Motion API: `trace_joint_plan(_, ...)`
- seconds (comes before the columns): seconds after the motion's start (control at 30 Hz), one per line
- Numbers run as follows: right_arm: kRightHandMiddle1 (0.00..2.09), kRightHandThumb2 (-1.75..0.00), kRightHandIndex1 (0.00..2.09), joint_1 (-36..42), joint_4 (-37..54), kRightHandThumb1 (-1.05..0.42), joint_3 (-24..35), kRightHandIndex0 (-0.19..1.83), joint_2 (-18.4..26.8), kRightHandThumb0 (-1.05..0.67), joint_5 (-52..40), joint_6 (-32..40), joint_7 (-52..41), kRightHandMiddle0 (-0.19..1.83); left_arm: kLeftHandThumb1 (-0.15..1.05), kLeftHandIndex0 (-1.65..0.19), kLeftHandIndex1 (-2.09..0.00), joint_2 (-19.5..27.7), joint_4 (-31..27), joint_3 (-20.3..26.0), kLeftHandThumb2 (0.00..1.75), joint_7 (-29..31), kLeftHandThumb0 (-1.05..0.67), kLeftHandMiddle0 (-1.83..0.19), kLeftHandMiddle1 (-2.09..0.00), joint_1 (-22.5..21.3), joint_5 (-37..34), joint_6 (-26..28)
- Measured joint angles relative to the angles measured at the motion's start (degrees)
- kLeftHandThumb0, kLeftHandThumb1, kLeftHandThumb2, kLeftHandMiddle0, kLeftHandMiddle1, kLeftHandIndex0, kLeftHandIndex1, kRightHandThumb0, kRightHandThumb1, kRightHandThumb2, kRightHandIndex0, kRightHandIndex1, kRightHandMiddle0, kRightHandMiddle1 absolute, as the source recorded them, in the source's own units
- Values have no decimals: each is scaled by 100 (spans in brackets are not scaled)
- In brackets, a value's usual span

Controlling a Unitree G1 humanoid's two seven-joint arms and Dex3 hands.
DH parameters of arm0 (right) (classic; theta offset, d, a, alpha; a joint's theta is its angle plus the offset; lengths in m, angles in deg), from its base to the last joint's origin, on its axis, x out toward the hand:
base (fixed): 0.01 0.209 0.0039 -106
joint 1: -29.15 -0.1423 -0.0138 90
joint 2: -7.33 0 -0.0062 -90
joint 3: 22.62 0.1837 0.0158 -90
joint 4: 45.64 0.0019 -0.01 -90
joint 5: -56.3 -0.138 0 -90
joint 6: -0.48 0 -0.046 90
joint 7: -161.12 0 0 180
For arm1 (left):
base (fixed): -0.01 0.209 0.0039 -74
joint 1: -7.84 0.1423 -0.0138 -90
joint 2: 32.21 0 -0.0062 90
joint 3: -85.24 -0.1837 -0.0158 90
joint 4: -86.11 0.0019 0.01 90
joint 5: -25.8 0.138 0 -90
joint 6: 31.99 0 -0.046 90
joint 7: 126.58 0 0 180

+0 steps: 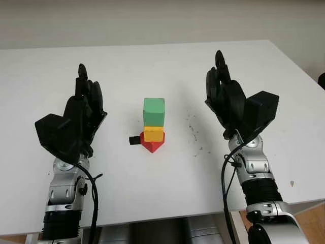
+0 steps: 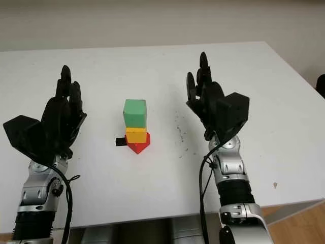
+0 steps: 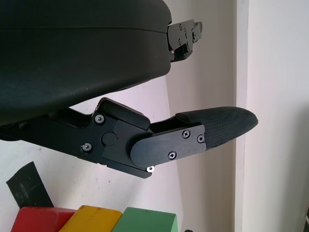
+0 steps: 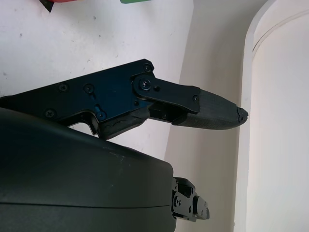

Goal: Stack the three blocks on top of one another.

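Note:
A stack of three blocks stands in the middle of the white table (image 1: 152,66): a red block (image 1: 152,145) at the bottom, a yellow block (image 1: 153,134) on it, and a green block (image 1: 154,112) on top. Beside the red block's left side lies a small black tape mark (image 1: 134,140). My left hand (image 1: 85,101) is held up to the left of the stack, open, apart from it. To the stack's right my right hand (image 1: 222,86) is raised, open, holding nothing. The left wrist view catches the stack's red block (image 3: 41,220), yellow block (image 3: 94,220) and green block (image 3: 149,220).
Dark specks (image 1: 193,129) mark the table between the stack and the right hand. The table's front edge runs just past both forearms, and its right edge (image 1: 299,66) slants away at the far right.

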Motion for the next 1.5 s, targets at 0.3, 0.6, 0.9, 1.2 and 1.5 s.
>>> trace_joint_plan(0.3,5,-67,5,-50,-159,-105,-3,-18,0,-74,8,-104,-11,-18,105,19,0,-5,140,-1,70,-11,-80,19,0,-30,-4,-141)
trace_joint_plan(0.6,5,-67,5,-60,-206,-105,-5,-18,-48,-74,-4,-126,-69,-18,105,19,0,0,140,5,70,1,-80,19,0,-29,-15,-145)
trace_joint_plan(0.9,5,-66,5,-149,-178,-105,0,-18,-67,-74,-5,-197,-59,-18,105,19,0,-1,48,12,69,-23,-80,19,0,-9,-18,-146)
trace_joint_plan(1.2,5,-68,5,17,222,-105,-14,-18,-67,-73,-11,-112,-49,-17,105,19,0,-44,-153,6,67,7,-79,19,0,172,-101,-146)
trace_joint_plan(1.5,6,-68,5,82,235,-105,-14,-18,-70,-74,-31,3,-65,-17,105,19,0,-63,-196,4,67,3,-78,19,0,241,-131,-137)
